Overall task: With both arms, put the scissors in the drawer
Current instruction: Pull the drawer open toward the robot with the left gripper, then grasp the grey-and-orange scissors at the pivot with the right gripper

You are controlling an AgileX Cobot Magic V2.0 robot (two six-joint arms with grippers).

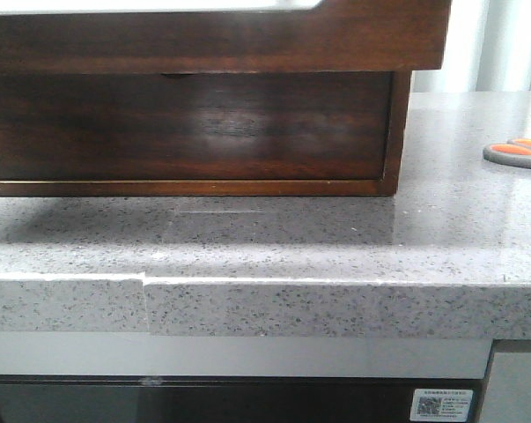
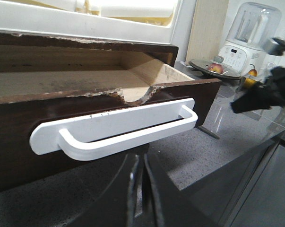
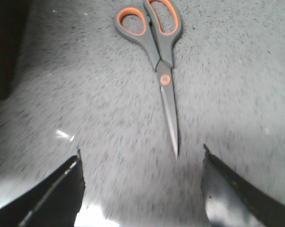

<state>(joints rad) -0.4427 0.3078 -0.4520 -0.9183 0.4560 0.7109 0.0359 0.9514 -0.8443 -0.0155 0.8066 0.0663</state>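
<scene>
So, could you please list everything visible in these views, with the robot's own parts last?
scissors: one, grey with orange-lined loops, flat on the counter, blades closed, right of the cabinet
drawer: one, dark brown, pulled open; nothing visible in the part of its inside that shows
handle: one, white, on the drawer front
cabinet: one, dark brown wood, on the counter
counter: one, speckled grey stone
blender: one, white with clear jar, far end of the counter
plate with fruit: one, beside the blender
left gripper: black, shut, just in front of the handle, holding nothing
right gripper: black, open, over the counter near the scissors' tip, not touching them
</scene>
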